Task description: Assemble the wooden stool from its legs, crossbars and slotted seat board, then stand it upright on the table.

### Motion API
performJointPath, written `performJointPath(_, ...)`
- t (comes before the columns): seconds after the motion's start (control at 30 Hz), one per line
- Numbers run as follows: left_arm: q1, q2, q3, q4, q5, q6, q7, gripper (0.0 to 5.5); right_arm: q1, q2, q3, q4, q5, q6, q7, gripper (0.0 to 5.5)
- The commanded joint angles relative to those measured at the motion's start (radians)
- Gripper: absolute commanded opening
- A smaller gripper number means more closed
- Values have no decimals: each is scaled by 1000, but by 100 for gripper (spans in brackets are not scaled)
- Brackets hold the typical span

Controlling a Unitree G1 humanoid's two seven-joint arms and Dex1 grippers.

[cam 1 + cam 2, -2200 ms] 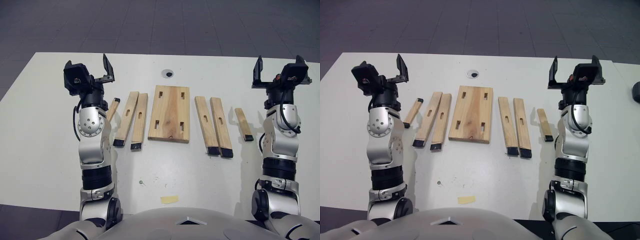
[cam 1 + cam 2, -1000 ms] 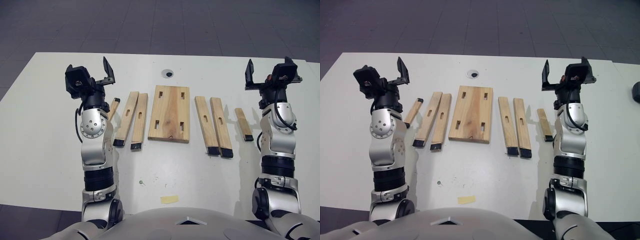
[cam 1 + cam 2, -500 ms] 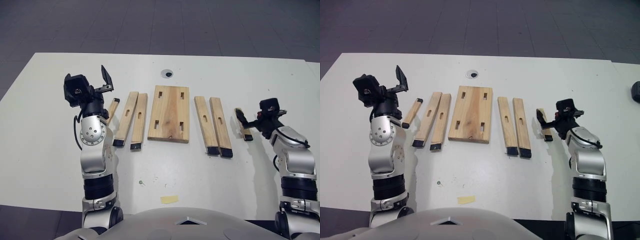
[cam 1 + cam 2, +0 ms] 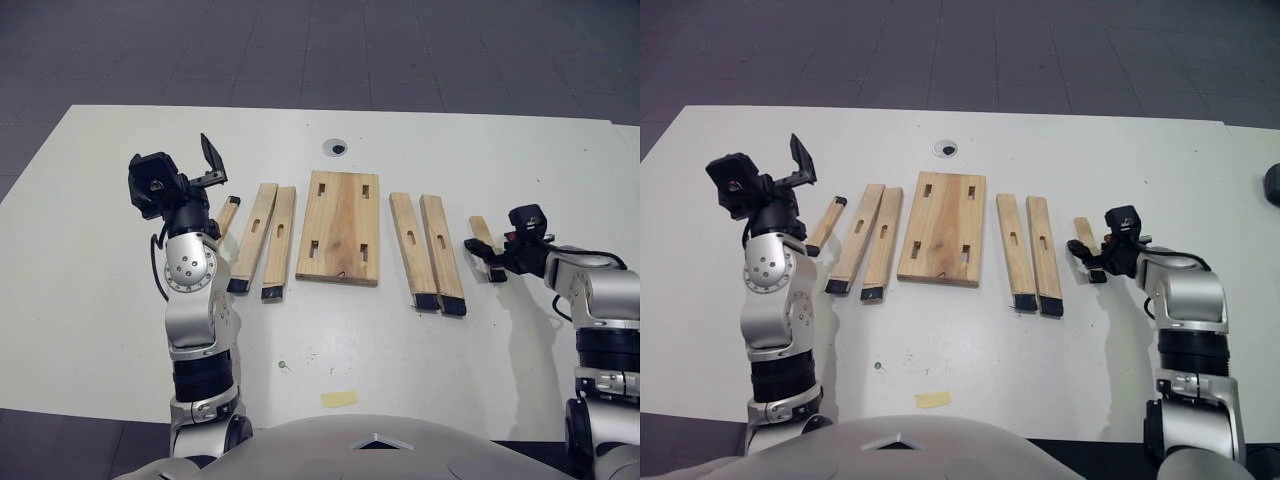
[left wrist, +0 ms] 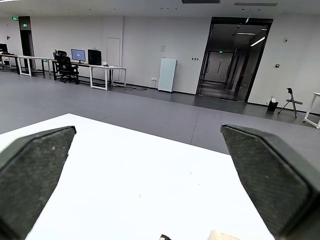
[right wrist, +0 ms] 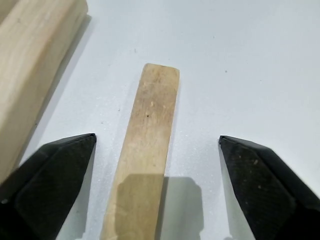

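- 1 slotted seat board (image 4: 342, 228) lies flat in the middle of the white surface (image 4: 80, 300).
- 2 left legs (image 4: 253, 237) and 2 right legs (image 4: 413, 250) lie side by side, just beside the board.
- My right claw (image 6: 156, 139) sits low over the right crossbar (image 4: 480, 230), spread, 1 finger on either side, gaps showing.
- My left claw (image 5: 147, 131) is raised near the left crossbar (image 4: 228, 213), spread wide.

A large open office or lab hall is indicated: a white table (image 4: 100, 250) is set on a grey floor (image 5: 100, 107), and desks (image 5: 107, 75) with a lit monitor (image 5: 78, 54), an office chair (image 5: 65, 65) and a dark doorway (image 5: 230, 65) are seen along white walls (image 5: 140, 45).
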Motion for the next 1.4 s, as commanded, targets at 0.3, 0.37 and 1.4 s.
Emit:
performJointPath(0.3,-20,-19,-1,-23,8,29,20,540,-81,-51,113,18,11,165,62,251)
performJointPath(0.37,-23,-20,2,-22,3,36,19,540,-88,-60,127,3,21,184,83,223)
performJointPath(1.4,-208,-29,118,-235,-980,502,-228,540,-48,107,-94,-392,285,-387,212,130)
